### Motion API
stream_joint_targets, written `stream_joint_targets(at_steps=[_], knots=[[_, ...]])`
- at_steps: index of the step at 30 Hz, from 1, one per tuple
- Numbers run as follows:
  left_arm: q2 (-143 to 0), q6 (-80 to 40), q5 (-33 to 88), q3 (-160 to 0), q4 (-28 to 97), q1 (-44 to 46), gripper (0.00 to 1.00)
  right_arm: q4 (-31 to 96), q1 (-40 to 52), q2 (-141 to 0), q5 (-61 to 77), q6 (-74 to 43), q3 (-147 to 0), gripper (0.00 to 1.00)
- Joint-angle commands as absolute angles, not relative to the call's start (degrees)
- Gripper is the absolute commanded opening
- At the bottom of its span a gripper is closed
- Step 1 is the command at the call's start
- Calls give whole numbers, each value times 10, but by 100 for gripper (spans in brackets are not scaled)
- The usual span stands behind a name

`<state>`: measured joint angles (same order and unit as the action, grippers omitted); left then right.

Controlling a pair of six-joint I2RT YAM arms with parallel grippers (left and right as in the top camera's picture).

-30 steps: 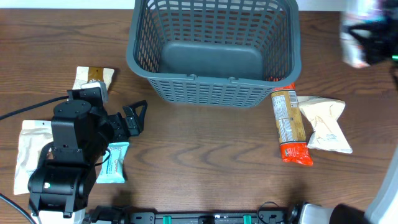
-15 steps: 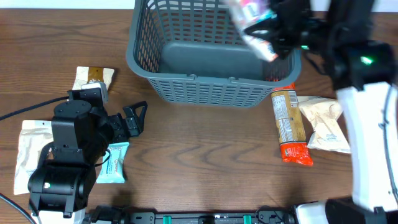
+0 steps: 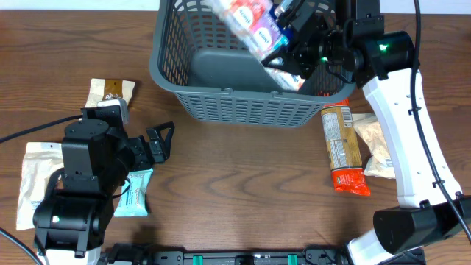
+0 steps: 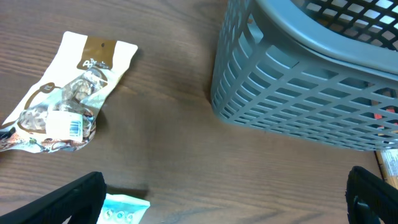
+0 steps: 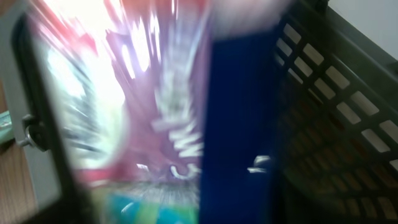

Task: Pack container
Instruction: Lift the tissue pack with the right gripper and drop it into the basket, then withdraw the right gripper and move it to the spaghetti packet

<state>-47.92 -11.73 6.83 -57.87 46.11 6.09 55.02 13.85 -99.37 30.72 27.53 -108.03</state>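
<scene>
Overhead, nearest the robot at about 8 o'clock on the desk (image 3: 243, 184), a teal bar packet (image 3: 134, 193) and a white pouch (image 3: 33, 180) lie flat beside the left arm's base, not yet packed. The left end effector (image 3: 158, 140) is poised high just beyond them, pointing toward 2 o'clock; the left wrist view has its fingers spread wide at the frame's bottom corners with nothing between them, so it is released and probably parked out of the way while the other arm works. Further out at 4 o'clock, an orange-ended packet (image 3: 342, 147) and a cream pouch (image 3: 383, 147) lie touching each other, close to the basket's near right corner, handy for the right arm. At 10 o'clock a brown-and-white snack packet (image 3: 110, 92) waits by itself. The container (image 3: 243, 110) stands upright at 12 o'clock, and none of its visible floor holds anything. Over its right half the right end effector (image 3: 288, 40) reaches in from 2 o'clock with a colourful packet (image 3: 246, 22) slanting above the rim, seemingly on its way to the floor. The right wrist view is smeared, with the packet filling it, so I cannot tell whether the fingers clamp it or have let go.
</scene>
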Motion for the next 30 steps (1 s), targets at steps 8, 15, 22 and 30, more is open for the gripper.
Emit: stream_joint_targets(at_steps=[8, 15, 22, 30], knots=[[-482, -107, 59, -590, 462, 58, 99, 566, 146, -984, 319, 301, -1091, 99], [-482, -96, 54, -590, 462, 58, 99, 560, 134, -949, 315, 285, -1147, 99], [-482, -82, 36, -590, 463, 58, 99, 540, 78, -904, 176, 86, -1286, 99], [-482, -74, 33, -590, 464, 58, 99, 707, -76, -860, -48, -61, -1322, 99]])
